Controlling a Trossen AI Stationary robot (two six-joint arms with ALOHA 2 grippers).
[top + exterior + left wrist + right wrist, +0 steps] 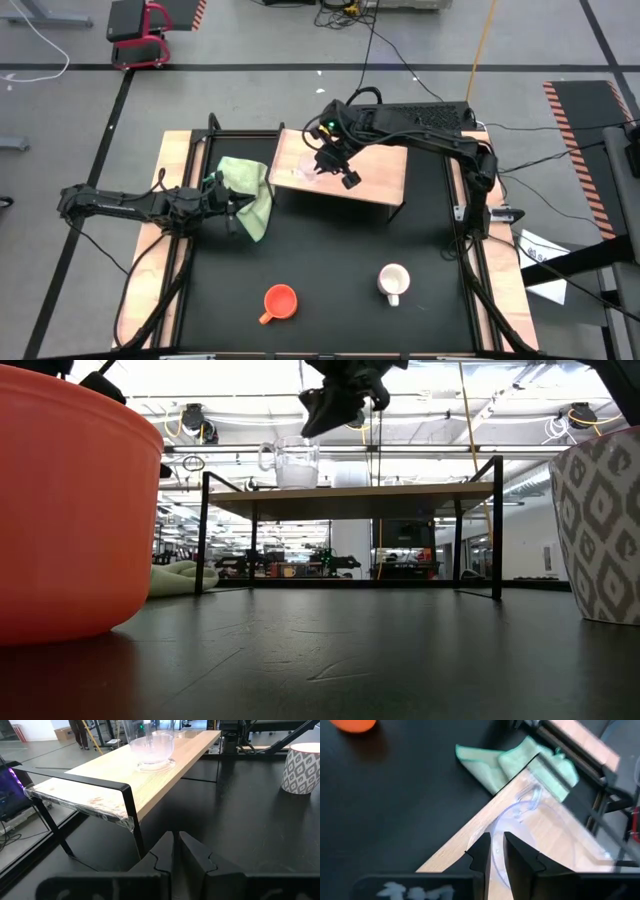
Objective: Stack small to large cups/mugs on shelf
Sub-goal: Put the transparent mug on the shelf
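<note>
One glass cup (303, 170) stood upright on your shelf (385, 175); below your right gripper (333, 172), jaws slightly apart, nothing held. Orange mug (279, 300) and white mug (393, 280) waited near you; left gripper (232, 207), nearly closed, sat beside the cloth (250, 190).

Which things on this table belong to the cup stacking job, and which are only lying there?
Belong to the job:
- clear glass cup, standing on the shelf
- orange mug, on the black tabletop
- white mug, on the black tabletop
- wooden shelf

Just lying about:
- light green cloth, beside the shelf
</note>
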